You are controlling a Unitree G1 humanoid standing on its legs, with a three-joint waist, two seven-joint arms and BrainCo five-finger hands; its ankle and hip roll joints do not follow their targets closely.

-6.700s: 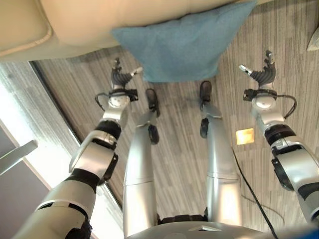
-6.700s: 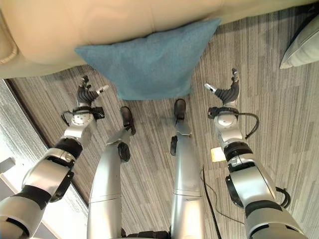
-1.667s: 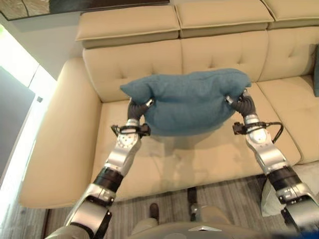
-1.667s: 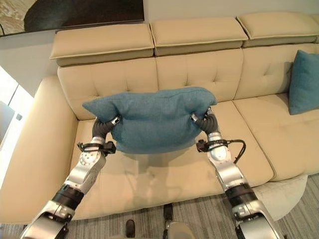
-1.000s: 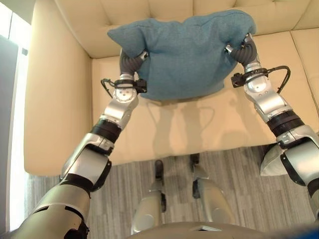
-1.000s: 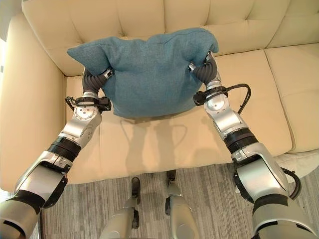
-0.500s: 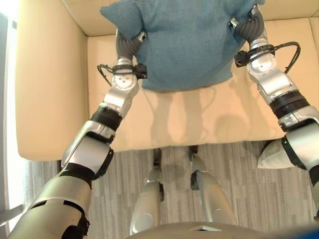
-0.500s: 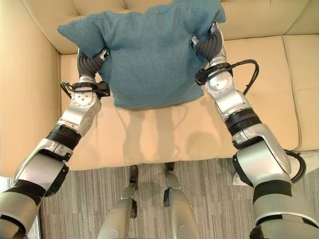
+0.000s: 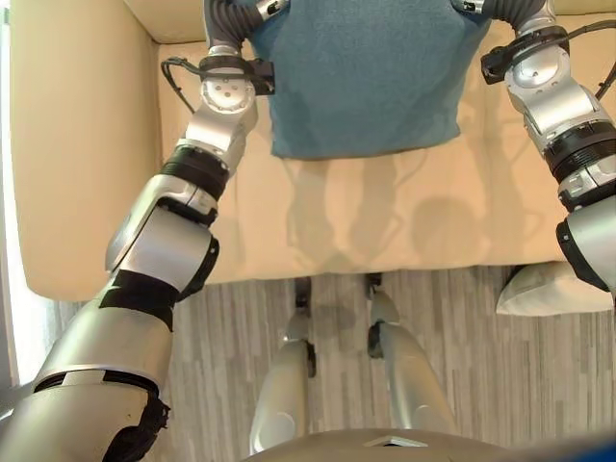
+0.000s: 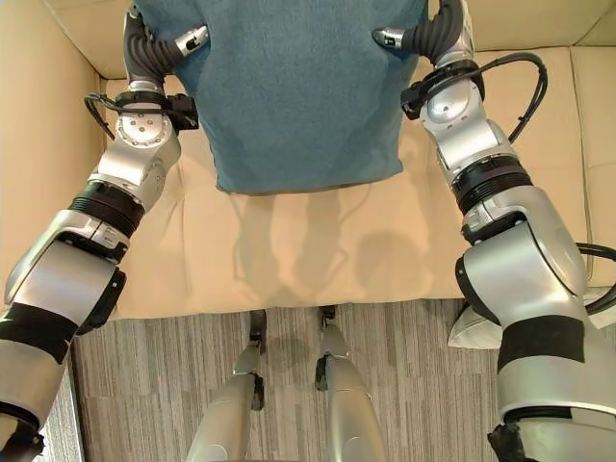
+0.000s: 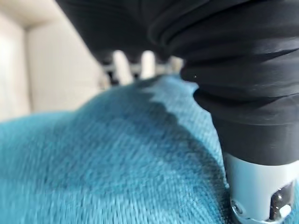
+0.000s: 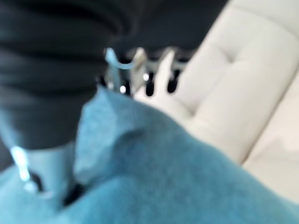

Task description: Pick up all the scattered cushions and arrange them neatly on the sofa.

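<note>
Gripping blue cushion [image 10: 294,96], arms outstretched, over sofa [image 10: 318,255]

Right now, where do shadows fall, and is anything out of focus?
Left eye view: shadows of the blue cushion and arms fall on the sofa seat below. Right wrist view: the right hand and cushion are blurred. Left wrist view: the left hand is soft.

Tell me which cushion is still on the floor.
The pale grey cushion beside the sofa; the blue cushion is held over the seat by both hands.

The cushion [image 10: 289,87] hangs over the sofa [image 10: 318,250] seat, hands at either side.
</note>
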